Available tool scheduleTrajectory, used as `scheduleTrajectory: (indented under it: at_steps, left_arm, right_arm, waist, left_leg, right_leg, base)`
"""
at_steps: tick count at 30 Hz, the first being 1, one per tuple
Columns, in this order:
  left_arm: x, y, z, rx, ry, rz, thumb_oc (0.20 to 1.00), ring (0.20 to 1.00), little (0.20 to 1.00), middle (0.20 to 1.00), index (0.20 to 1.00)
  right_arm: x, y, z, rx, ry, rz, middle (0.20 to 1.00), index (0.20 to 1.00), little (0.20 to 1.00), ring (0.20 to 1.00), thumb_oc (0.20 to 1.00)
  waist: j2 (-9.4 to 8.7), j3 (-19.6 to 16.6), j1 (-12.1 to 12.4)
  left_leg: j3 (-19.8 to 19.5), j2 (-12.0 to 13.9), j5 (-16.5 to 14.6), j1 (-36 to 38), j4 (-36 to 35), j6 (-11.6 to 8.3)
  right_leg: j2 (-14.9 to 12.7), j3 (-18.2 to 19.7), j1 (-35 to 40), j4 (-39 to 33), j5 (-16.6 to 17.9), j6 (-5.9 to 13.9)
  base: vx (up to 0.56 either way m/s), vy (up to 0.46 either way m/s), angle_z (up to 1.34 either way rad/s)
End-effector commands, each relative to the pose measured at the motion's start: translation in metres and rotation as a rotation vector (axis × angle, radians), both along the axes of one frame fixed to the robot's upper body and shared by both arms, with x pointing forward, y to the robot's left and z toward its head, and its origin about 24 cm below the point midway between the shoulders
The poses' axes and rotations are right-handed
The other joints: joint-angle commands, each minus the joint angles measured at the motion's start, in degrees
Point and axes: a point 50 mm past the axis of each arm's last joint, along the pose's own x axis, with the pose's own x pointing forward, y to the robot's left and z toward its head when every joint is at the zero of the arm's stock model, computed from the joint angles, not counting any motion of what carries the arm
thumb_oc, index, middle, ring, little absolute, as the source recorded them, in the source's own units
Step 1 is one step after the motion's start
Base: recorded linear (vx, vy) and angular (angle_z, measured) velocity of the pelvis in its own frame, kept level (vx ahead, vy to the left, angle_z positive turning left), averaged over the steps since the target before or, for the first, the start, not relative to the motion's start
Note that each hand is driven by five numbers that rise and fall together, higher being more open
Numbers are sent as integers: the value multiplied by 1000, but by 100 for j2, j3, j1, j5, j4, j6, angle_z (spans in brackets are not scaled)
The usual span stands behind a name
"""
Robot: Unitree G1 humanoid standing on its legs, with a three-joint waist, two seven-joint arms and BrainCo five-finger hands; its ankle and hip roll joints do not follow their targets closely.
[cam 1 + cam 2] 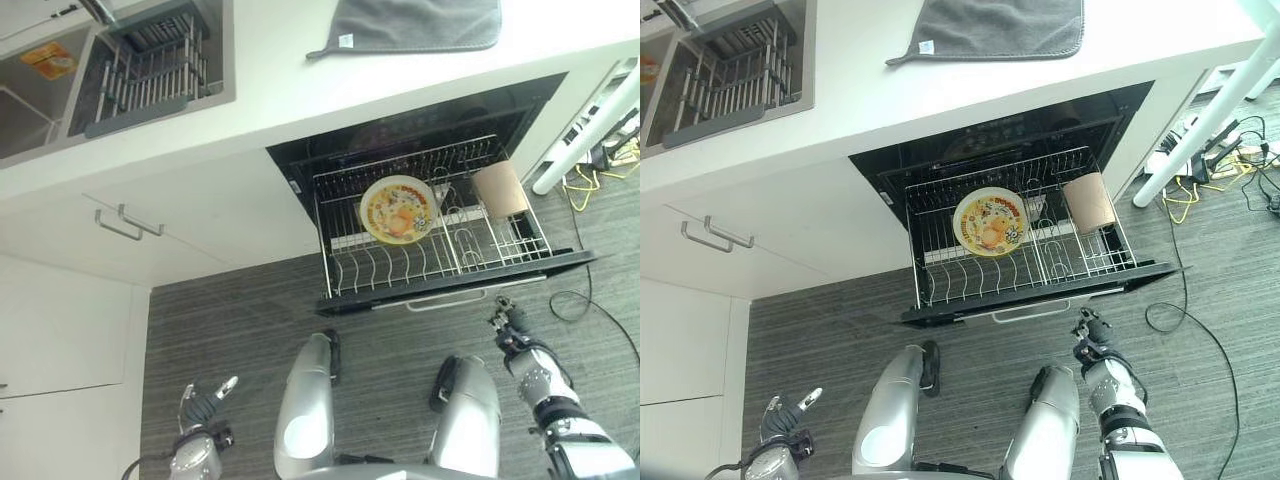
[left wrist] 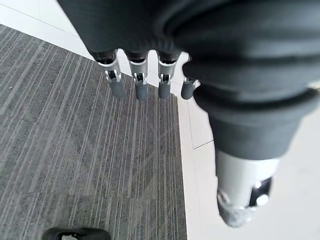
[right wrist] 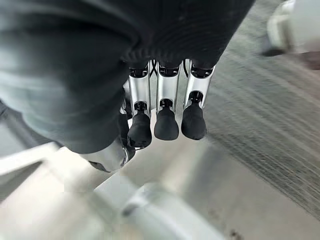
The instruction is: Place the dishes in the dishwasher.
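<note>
since the dishwasher rack (image 1: 440, 262) is pulled right out under the desk (image 1: 300, 90), i read the load step as mostly done — plate (image 1: 398, 209) stands on edge between the tines, face toward me, which is how it drains and stays put. tan cup (image 1: 499, 188) sits in the rack's right section, tipped on its side against the wires, well apart from the plate. front tine rows of the rack are bare.

my left hand (image 2: 140, 82) hangs low over the floor by the white cabinets, fingers straight and relaxed, holding nothing. my right hand (image 3: 165, 117) hovers just in front of the rack's front edge and its handle (image 1: 445, 301), not touching; fingers look curled closed, side by side, nothing in them.

sink (image 1: 30, 110) at upper left holds a wire drainer (image 1: 150, 70) — i can't make out any dishes in it. grey cloth (image 1: 415, 25) lies flat on the desk above the dishwasher.

my guess: next is pushing the rack in — right hand is placed for it.
</note>
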Motion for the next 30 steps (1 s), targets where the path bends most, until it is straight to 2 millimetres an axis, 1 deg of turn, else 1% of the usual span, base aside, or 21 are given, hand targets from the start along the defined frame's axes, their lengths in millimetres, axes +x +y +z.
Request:
scheduleTrajectory:
  at_steps: [1, 3, 4, 5, 7, 12, 13, 14, 15, 18, 19, 20, 21, 22, 23, 25, 26, 27, 28, 30]
  left_arm:
    - [-3, 24, 10, 80, 14, -22, 1000, 1000, 1000, 1000, 1000]
    - [-2, 25, 12, 81, 14, -35, 1000, 1000, 1000, 1000, 1000]
    - [-2, 25, 12, 82, 13, -43, 1000, 1000, 1000, 1000, 1000]
    - [-1, 25, 12, 83, 13, -45, 1000, 1000, 1000, 1000, 1000]
    - [-3, 27, 12, 85, 13, -52, 1000, 1000, 1000, 1000, 1000]
    - [-3, 29, 13, 93, 9, -57, 1000, 1000, 1000, 1000, 1000]
    - [-3, 31, 14, 96, 8, -63, 1000, 1000, 1000, 1000, 1000]
    - [-3, 32, 14, 98, 7, -63, 1000, 1000, 1000, 1000, 1000]
    - [-3, 33, 15, 99, 6, -62, 1000, 1000, 1000, 1000, 1000]
    - [-4, 33, 14, 102, 5, -64, 1000, 1000, 1000, 1000, 1000]
    - [-6, 33, 14, 101, 10, -62, 1000, 1000, 1000, 1000, 1000]
    - [-5, 32, 14, 101, 9, -58, 1000, 1000, 1000, 1000, 1000]
    - [-5, 35, 15, 103, 8, -55, 1000, 1000, 1000, 1000, 1000]
    - [-5, 37, 16, 103, 7, -52, 1000, 1000, 1000, 1000, 1000]
    - [-5, 41, 18, 106, 7, -47, 1000, 1000, 1000, 1000, 1000]
    - [-7, 43, 18, 108, 14, -49, 1000, 1000, 1000, 1000, 1000]
    - [-9, 43, 18, 105, 21, -59, 1000, 1000, 1000, 1000, 1000]
    - [-9, 43, 17, 104, 24, -62, 1000, 1000, 1000, 1000, 1000]
    - [-14, 42, 15, 100, 34, -70, 1000, 1000, 1000, 1000, 1000]
    - [-19, 42, 14, 94, 43, -80, 1000, 1000, 1000, 1000, 1000]
  right_arm:
    - [3, -6, 11, -64, -34, -13, 200, 200, 200, 200, 200]
    - [14, -6, 26, -105, -69, 4, 200, 200, 200, 200, 200]
    - [22, -6, 37, -121, -97, 16, 200, 200, 200, 200, 200]
    - [25, -6, 40, -125, -104, 19, 200, 200, 200, 200, 200]
    - [39, -4, 57, -160, -137, 51, 200, 200, 200, 200, 200]
    - [54, -2, 78, -220, -157, 96, 200, 200, 200, 200, 200]
    - [61, -4, 89, -253, -166, 113, 200, 200, 200, 200, 200]
    - [63, -4, 92, -259, -168, 117, 200, 200, 200, 200, 200]
    - [68, -5, 100, -279, -176, 129, 200, 200, 200, 200, 200]
    - [76, -4, 113, -303, -195, 140, 200, 200, 200, 200, 200]
    - [77, -4, 117, -304, -198, 137, 200, 200, 200, 200, 200]
    - [81, -5, 124, -305, -212, 125, 200, 200, 200, 200, 200]
    - [83, -7, 131, -312, -224, 114, 200, 200, 200, 200, 200]
    - [85, -9, 137, -314, -235, 106, 200, 200, 200, 200, 200]
    - [89, -12, 147, -329, -253, 89, 200, 200, 200, 200, 200]
    - [91, -18, 161, -349, -269, 62, 200, 200, 200, 200, 200]
    - [93, -24, 173, -368, -281, 38, 200, 200, 200, 200, 200]
    - [93, -26, 177, -376, -285, 31, 200, 200, 200, 200, 200]
    - [94, -34, 187, -403, -290, 13, 200, 200, 200, 200, 200]
    - [93, -42, 198, -428, -292, -6, 200, 200, 200, 200, 200]
  waist:
    - [-12, -103, 135]
    - [-10, -83, 188]
    - [-11, -68, 223]
    - [-10, -63, 232]
    - [3, -51, 278]
    - [27, -36, 360]
    - [57, -16, 422]
    - [63, -6, 435]
    - [84, 6, 474]
    - [126, 42, 545]
    - [129, 56, 565]
    - [171, 72, 603]
    - [195, 95, 644]
    - [220, 105, 669]
    - [266, 128, 732]
    - [330, 137, 808]
    - [403, 145, 860]
    - [428, 146, 875]
    - [506, 137, 929]
    - [588, 127, 979]
  left_leg:
    - [-52, 73, 47, 207, -548, 20]
    - [-82, 60, 80, 194, -574, 27]
    - [-104, 54, 96, 180, -579, 27]
    - [-109, 53, 98, 176, -578, 27]
    - [-119, 51, 115, 186, -600, 24]
    - [-147, 15, 161, 226, -668, 23]
    - [-175, -13, 182, 221, -683, 20]
    - [-182, -15, 186, 220, -685, 20]
    - [-185, -18, 205, 229, -709, 15]
    - [-212, -36, 254, 243, -759, -9]
    - [-237, -55, 117, 285, -691, -53]
    - [-236, -83, 277, 220, -775, -11]
    - [-262, -139, 166, 240, -754, -45]
    - [-266, -169, 191, 228, -791, -42]
    - [-281, -227, 228, 223, -857, -50]
    - [-311, -292, 259, 218, -909, -65]
    - [-320, -357, 280, 210, -940, -66]
    - [-323, -377, 289, 205, -949, -68]
    - [-323, -421, 325, 206, -999, -81]
    - [-323, -466, 366, 205, -1056, -96]
  right_leg:
    - [-36, 109, 167, -202, 67, 29]
    - [-32, 79, 164, -206, 79, 25]
    - [-33, 57, 160, -201, 82, 20]
    - [-36, 50, 159, -195, 79, 18]
    - [-48, 0, 194, -197, 67, 6]
    - [-67, -62, 260, -218, 64, -9]
    - [-97, -92, 275, -202, 52, -10]
    - [-101, -99, 278, -199, 49, -13]
    - [-100, -152, 300, -201, 34, -25]
    - [-102, -224, 346, -194, -1, -54]
    - [-127, -194, 393, -112, -141, 3]
    - [-148, -244, 340, -140, -36, -55]
    - [-188, -220, 370, -59, -175, 15]
    - [-211, -233, 363, -48, -183, 24]
    - [-259, -277, 385, -41, -211, 40]
    - [-313, -337, 437, -58, -240, 45]
    - [-361, -366, 455, -54, -267, 53]
    - [-381, -377, 457, -48, -277, 54]
    - [-428, -420, 492, -68, -299, 52]
    - [-475, -446, 523, -86, -327, 59]
  base:
    - [-9, -40, 13]
    - [-15, -34, 8]
    - [-18, -24, 6]
    - [-21, -25, 9]
    - [-4, -7, 3]
    - [0, 0, 0]
    - [0, 0, 0]
    - [18, 27, 9]
    - [12, 14, 8]
    - [56, 23, 6]
    - [33, 37, 4]
    - [84, 25, 3]
    - [8, 29, 7]
    - [62, 4, 15]
    - [1, 5, 17]
    - [19, 20, 26]
    - [27, 45, 27]
    - [39, 78, 22]
    - [40, 75, 19]
    - [54, 74, 13]
